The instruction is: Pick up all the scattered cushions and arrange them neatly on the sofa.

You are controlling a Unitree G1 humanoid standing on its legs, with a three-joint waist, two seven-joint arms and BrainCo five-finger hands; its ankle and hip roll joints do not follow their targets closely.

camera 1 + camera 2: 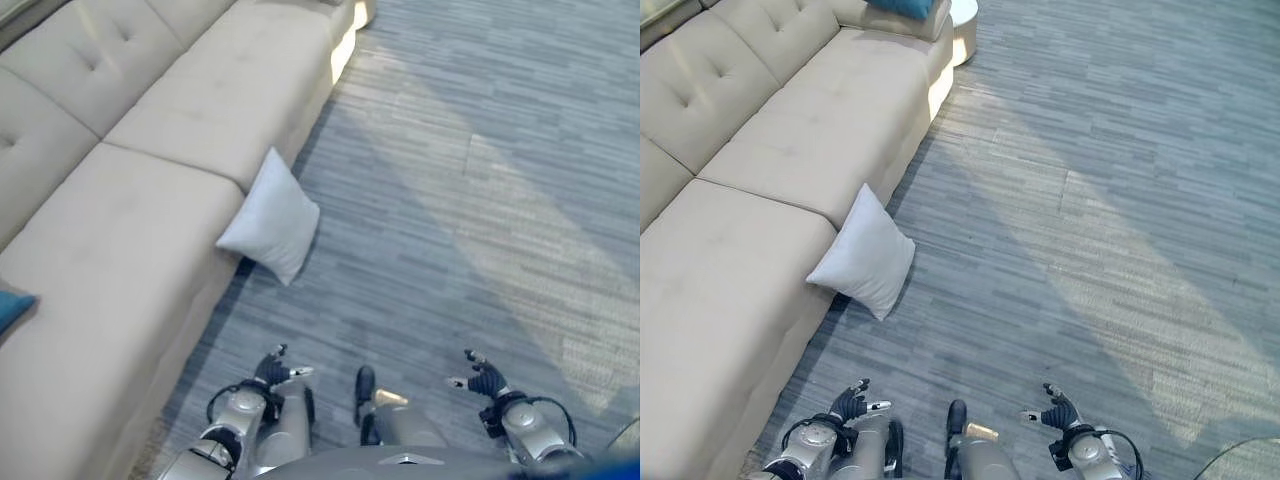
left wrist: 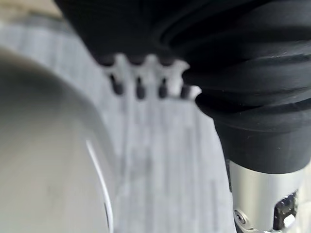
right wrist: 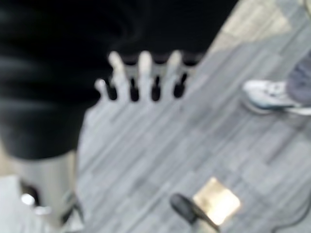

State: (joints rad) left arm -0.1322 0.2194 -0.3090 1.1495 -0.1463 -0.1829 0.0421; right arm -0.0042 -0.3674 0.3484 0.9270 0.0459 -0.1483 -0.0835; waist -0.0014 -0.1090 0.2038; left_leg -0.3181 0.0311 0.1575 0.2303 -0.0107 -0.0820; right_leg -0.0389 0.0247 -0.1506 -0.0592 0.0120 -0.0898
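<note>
A white cushion [image 1: 272, 217] leans on the carpet against the front edge of the beige sofa [image 1: 150, 140], one corner up. A teal cushion [image 1: 902, 8] lies at the sofa's far end, and a teal corner [image 1: 12, 306] shows on the near seat at the left edge. My left hand [image 1: 272, 372] hangs low near the sofa's front, fingers relaxed and holding nothing. My right hand [image 1: 484, 378] hangs low on the other side, also open and empty. Both hands are well short of the white cushion.
Grey striped carpet [image 1: 470, 200] stretches to the right of the sofa. A small round white table [image 1: 964, 20] stands at the sofa's far end. A person's white shoe [image 3: 269, 95] rests on the carpet near my right hand.
</note>
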